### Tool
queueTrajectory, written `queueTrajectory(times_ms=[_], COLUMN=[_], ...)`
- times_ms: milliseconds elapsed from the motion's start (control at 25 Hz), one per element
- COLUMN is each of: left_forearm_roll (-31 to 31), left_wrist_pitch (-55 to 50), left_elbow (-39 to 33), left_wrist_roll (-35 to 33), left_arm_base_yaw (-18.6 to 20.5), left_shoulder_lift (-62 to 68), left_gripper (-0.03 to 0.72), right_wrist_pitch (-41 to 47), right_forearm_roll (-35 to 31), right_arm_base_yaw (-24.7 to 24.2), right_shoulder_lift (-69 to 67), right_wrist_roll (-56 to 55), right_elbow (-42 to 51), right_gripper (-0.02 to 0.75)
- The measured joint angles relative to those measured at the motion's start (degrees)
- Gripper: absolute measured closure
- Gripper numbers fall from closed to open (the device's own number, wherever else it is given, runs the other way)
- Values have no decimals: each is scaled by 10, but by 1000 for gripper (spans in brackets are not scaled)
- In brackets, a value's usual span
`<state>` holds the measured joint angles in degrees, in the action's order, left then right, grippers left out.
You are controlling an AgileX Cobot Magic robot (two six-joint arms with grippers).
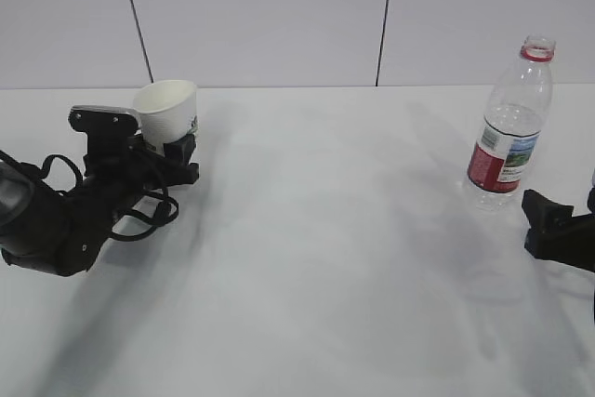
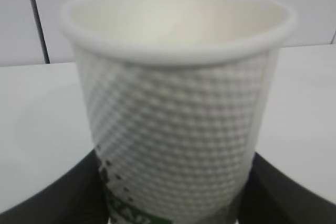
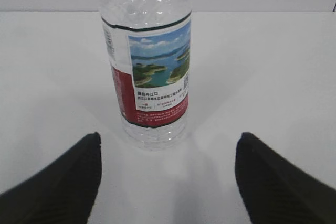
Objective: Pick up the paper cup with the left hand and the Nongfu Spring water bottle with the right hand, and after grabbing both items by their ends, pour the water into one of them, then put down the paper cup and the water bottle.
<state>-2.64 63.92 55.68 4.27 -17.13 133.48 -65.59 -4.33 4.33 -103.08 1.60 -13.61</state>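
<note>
— Left wrist view first, since that is closest: what have your jaws got?

— My left hand (image 1: 167, 151) has its jaws closed around the lower part of the paper cup (image 2: 176, 124), one black finger (image 2: 58, 198) on each side near the base. The cup stands upright, and its rim still looks round. I judge it light, thin-walled and easy to crush, so the hold should stay low near the stiffer bottom and no tighter than it is.

— And the other side?

— My right hand (image 3: 168, 182) has its jaws spread wide and empty. The Nongfu Spring water bottle (image 3: 149, 66) stands upright just ahead of them, between the two fingers' lines but not touched.

— How will that one handle?

— Heavier, I judge: it looks about half full. The clear plastic is smooth and will probably flex and slip under a squeeze. The labelled band looks like the best place to grip.

— Farther off?

— In the exterior view, cup and bottle (image 1: 511, 132) sit well apart at opposite sides of the white table (image 1: 316, 258). The red neck ring shows; I cannot tell whether a cap is on.
</note>
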Motion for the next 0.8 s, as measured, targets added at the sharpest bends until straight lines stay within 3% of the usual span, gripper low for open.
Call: queueTrajectory(times_ms=[800], left_forearm_roll=[-7], left_wrist_pitch=[0], left_elbow=[0], left_wrist_roll=[0], left_arm_base_yaw=[0], left_shoulder_lift=[0], left_gripper=[221], right_wrist_pitch=[0], right_forearm_roll=[0], right_arm_base_yaw=[0], right_shoulder_lift=[0], right_wrist_roll=[1], right_elbow=[0], right_gripper=[145])
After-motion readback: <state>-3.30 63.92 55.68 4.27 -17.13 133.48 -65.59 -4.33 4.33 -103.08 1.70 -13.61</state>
